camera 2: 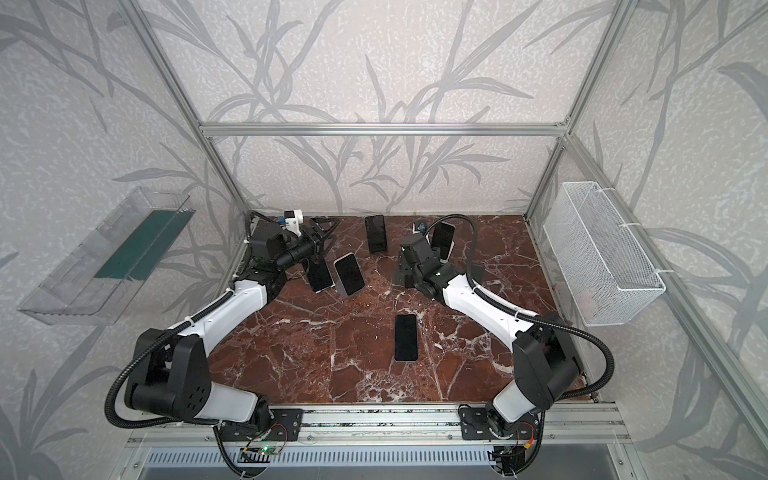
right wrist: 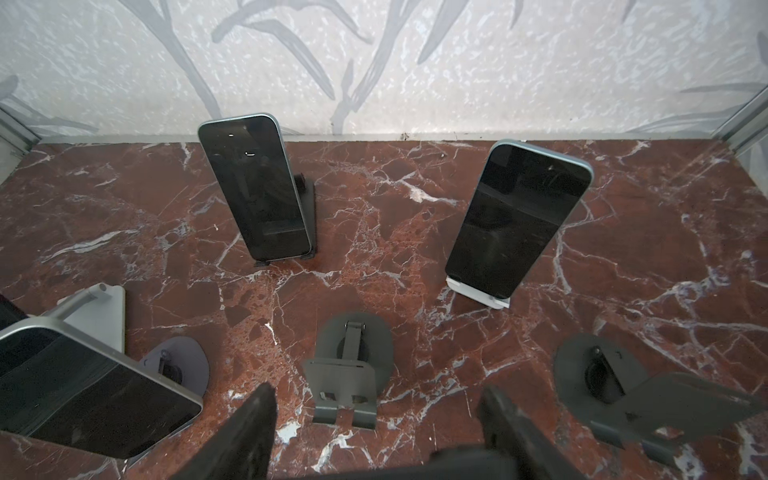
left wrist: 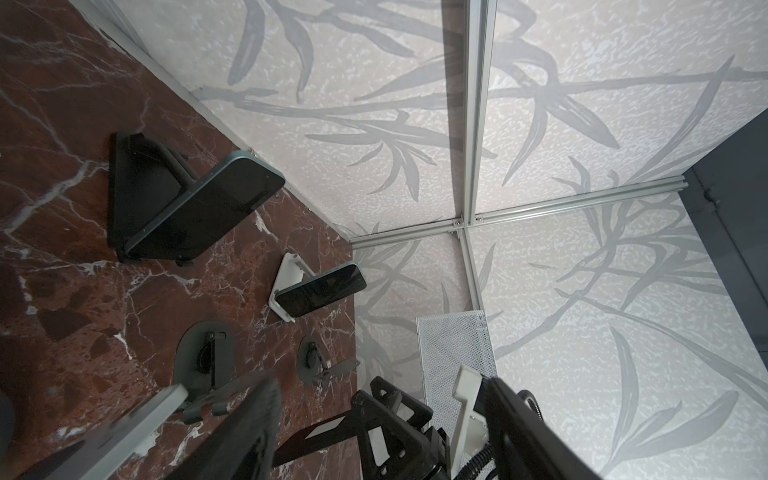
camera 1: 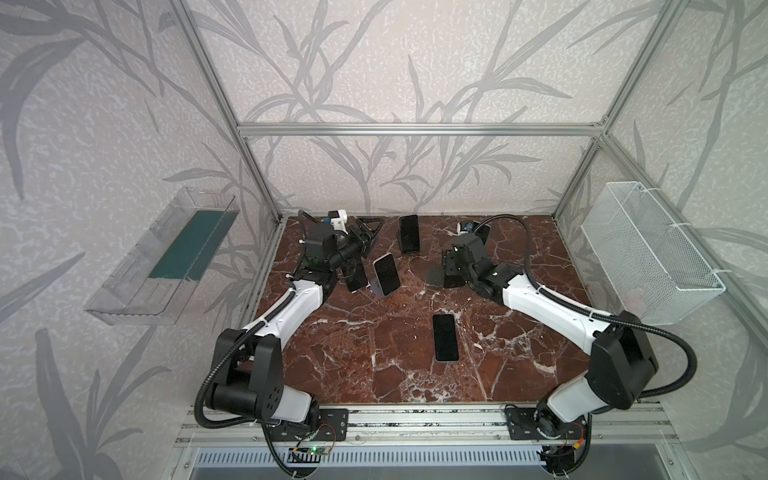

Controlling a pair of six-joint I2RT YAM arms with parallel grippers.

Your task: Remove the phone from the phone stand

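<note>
The flat phone [camera 1: 445,337] lies on its back in the middle of the counter [camera 1: 357,374], and we place everything from it. More phones lean on stands, all farther back than the flat phone. The pale-edged phone [camera 1: 386,274] leans on a gray stand [right wrist: 97,309], back and left of the flat phone. A dark phone [camera 1: 357,279] stands just past it, farther left; we cannot tell what props it. A second phone [right wrist: 257,187] leans on a black stand [right wrist: 309,216], back and a little left. A third phone [right wrist: 519,216] leans on a white stand [right wrist: 478,293], back and right of the flat phone.

Our left fingers [left wrist: 249,436] are spread apart and hold nothing; the pale-edged phone is just beside them. Our right fingers [right wrist: 253,436] are spread apart too and hold a phone. They point at an empty stand [right wrist: 345,374].

We think a phone is stiff, flat and fairly light. Its glass looks smooth, so it may slip, and it may crack if it falls. We think the best hold is on its two long edges, up high where the stand does not cover it. Then it can lift out of the little lip below.
</note>
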